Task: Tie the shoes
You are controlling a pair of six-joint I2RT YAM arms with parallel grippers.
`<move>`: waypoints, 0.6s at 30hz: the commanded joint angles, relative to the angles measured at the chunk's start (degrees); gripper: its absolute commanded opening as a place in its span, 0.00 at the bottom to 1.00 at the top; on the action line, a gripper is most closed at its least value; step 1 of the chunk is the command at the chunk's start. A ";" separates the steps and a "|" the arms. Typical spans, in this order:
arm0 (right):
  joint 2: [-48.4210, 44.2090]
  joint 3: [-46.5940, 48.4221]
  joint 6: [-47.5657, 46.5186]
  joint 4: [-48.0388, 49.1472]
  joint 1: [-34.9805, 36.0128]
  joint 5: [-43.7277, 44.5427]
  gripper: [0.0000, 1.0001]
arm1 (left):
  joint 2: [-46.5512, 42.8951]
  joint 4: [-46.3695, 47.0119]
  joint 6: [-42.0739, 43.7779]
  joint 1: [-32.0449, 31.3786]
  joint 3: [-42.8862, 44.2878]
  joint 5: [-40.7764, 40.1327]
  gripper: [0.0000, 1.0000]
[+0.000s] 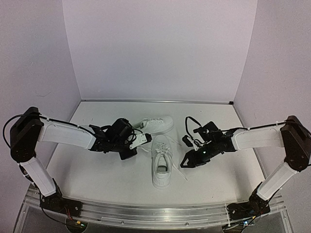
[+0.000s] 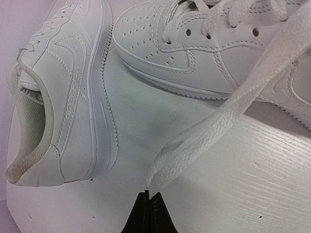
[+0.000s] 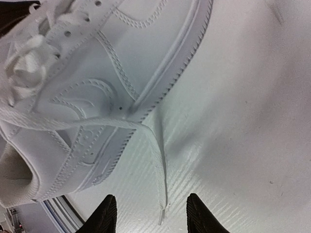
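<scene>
Left end effector [image 2: 148, 198] clenched on flat white lace [image 2: 233, 112], right end effector [image 3: 150, 200] released, all-white stitched sneakers [image 1: 162, 166]

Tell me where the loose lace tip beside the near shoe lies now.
In the right wrist view, the lace tip lies on the table between the right gripper's open fingers, right of the near shoe.

Top external: high at near edge, looking down on whole white table [image 1: 97, 174].
Left wrist: low, close, facing both white leather-look low-top sneakers [image 2: 63, 97].
Right wrist: close beside nearer sneaker [image 3: 146, 58].
Shared: nearer sneaker.
</scene>
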 commanded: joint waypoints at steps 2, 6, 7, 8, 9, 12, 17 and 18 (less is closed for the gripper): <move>0.85 -0.57 0.01 -0.89 3.94 9.61 0.44 | -0.08 0.62 -0.51 -0.24 2.75 0.49 0.00; 2.45 -0.04 1.04 -1.10 8.04 14.68 0.41 | -0.08 0.55 -0.47 -0.22 2.82 0.47 0.00; 2.83 0.10 1.24 -1.26 8.95 15.86 0.41 | -0.08 0.54 -0.40 -0.23 2.80 0.46 0.00; 3.22 0.26 1.44 -1.49 9.73 16.74 0.40 | -0.03 0.55 -0.38 -0.23 2.80 0.43 0.00; 3.60 0.38 1.56 -1.65 10.39 17.72 0.40 | -0.05 0.57 -0.38 -0.22 2.78 0.45 0.00; 4.69 0.48 2.13 -2.33 12.02 20.65 0.38 | -0.10 0.69 -0.39 -0.22 2.64 0.45 0.00; 6.90 1.66 3.30 -4.12 14.66 25.11 0.31 | -0.11 0.73 -0.35 -0.30 2.78 0.45 0.00; 7.57 2.27 3.48 -4.82 15.23 26.35 0.30 | -0.08 0.73 -0.35 -0.29 2.82 0.50 0.00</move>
